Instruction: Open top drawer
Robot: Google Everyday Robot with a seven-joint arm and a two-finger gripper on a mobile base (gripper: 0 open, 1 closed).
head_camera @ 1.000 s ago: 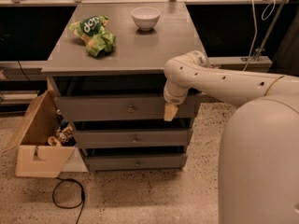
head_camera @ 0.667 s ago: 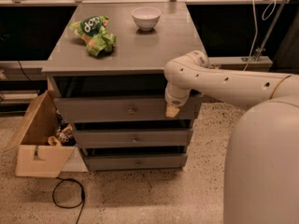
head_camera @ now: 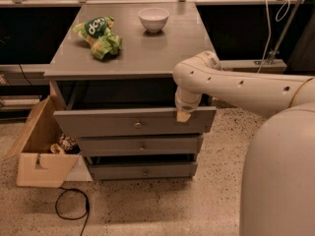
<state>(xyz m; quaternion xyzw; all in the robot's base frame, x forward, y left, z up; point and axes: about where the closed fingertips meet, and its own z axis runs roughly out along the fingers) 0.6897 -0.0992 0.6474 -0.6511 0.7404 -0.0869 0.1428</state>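
The top drawer (head_camera: 98,122) is the tallest grey front of the grey cabinet, with a small round metal knob (head_camera: 138,124). It stands pulled partly out, with a dark gap between it and the cabinet top. My gripper (head_camera: 183,115) hangs from the white arm (head_camera: 231,85) and sits at the top edge of this drawer front, near its right end and right of the knob. A tan tip of the gripper lies against the front panel. Two shallower drawers (head_camera: 140,145) sit below, pushed further in.
On the cabinet top (head_camera: 147,53) lie a green snack bag (head_camera: 98,36) and a white bowl (head_camera: 153,18). An open cardboard box (head_camera: 42,154) stands on the floor to the left, with a black cable (head_camera: 71,205) in front. My white body (head_camera: 280,181) fills the right side.
The top drawer front has come a little further out toward the camera, and the dark gap above it has widened. The gripper has stayed at its top edge.
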